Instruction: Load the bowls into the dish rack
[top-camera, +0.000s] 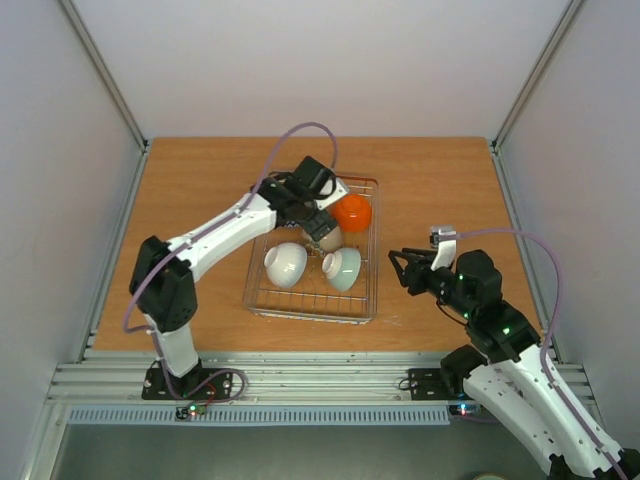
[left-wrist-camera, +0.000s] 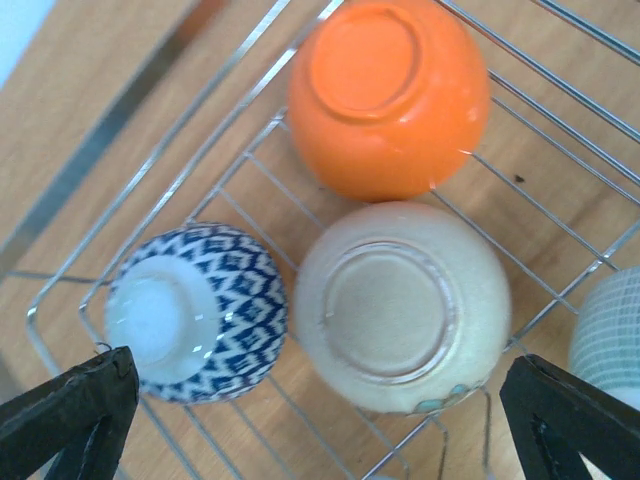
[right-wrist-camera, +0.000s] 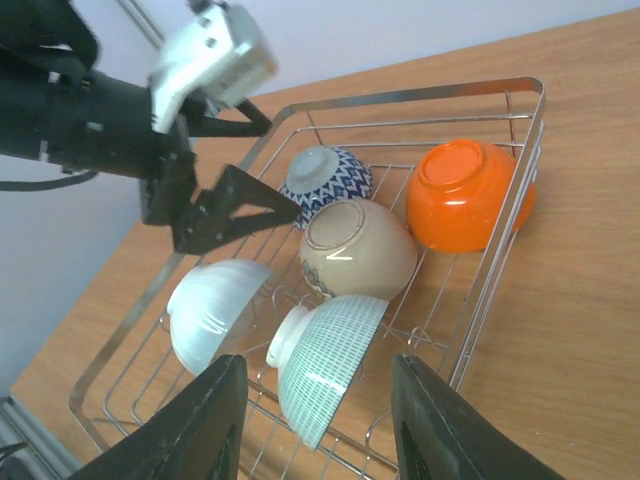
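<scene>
The silver wire dish rack (top-camera: 310, 315) stands mid-table with five bowls in it. The orange bowl (top-camera: 352, 212) and tan bowl (top-camera: 330, 240) lie upside down at the back. The white bowl (top-camera: 285, 264) and pale green bowl (top-camera: 343, 268) stand on edge among the front prongs. My left gripper (top-camera: 318, 228) hovers open and empty over the rack's back. In its wrist view the orange bowl (left-wrist-camera: 388, 95), the tan bowl (left-wrist-camera: 400, 305) and a blue-patterned bowl (left-wrist-camera: 195, 310) lie below the open gripper (left-wrist-camera: 320, 430). My right gripper (top-camera: 400, 268) is open and empty, just right of the rack, facing the pale green bowl (right-wrist-camera: 330, 365).
The rack's right rim (right-wrist-camera: 500, 230) lies between my right gripper (right-wrist-camera: 318, 420) and the bowls. The left arm's gripper (right-wrist-camera: 250, 205) shows above the white bowl (right-wrist-camera: 210, 310). Grey walls enclose the wooden table (top-camera: 450, 180) on three sides.
</scene>
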